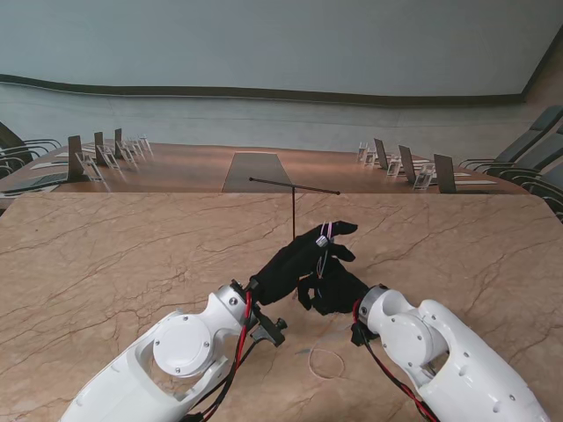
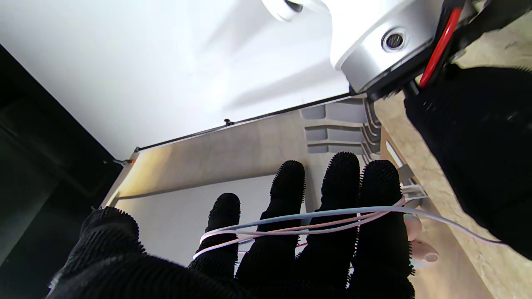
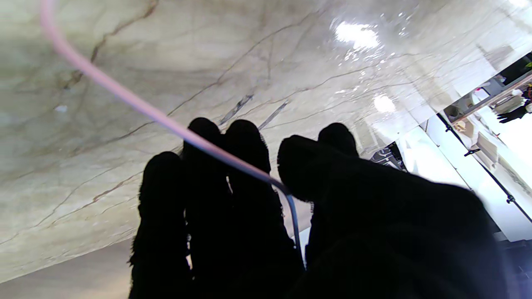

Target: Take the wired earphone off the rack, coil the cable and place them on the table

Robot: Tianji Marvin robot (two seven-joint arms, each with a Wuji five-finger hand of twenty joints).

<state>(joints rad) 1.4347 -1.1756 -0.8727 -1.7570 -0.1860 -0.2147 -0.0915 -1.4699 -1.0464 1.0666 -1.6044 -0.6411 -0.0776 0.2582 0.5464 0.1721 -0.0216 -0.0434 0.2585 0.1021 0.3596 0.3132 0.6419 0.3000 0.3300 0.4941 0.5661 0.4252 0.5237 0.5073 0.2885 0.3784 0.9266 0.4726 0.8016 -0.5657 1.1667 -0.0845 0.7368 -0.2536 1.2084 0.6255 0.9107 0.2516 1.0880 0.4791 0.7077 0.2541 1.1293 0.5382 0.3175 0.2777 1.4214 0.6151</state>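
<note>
Running across the spread fingers point(image 2: 341, 182) of the left hand point(image 1: 303, 255), several turns of earphone cable point(image 2: 299, 226) are held; its free end is pinched just right by the right hand point(image 1: 334, 290), above the desk point(image 1: 106, 264), rack point(image 1: 293, 186) beyond.

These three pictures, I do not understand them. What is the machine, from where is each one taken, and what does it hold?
It is a robot with two white arms ending in black gloved five-finger hands. The wide picture looks down from its stand onto a beige marble table. The other two come from cameras on the wrists and show the scene upside down. The left hand has a thin pinkish-white earphone cable wound across its fingers. The right hand pinches the same cable. A thin black T-shaped rack stands farther away, with nothing on it. A pale loop lies on the table nearer to me.
</note>
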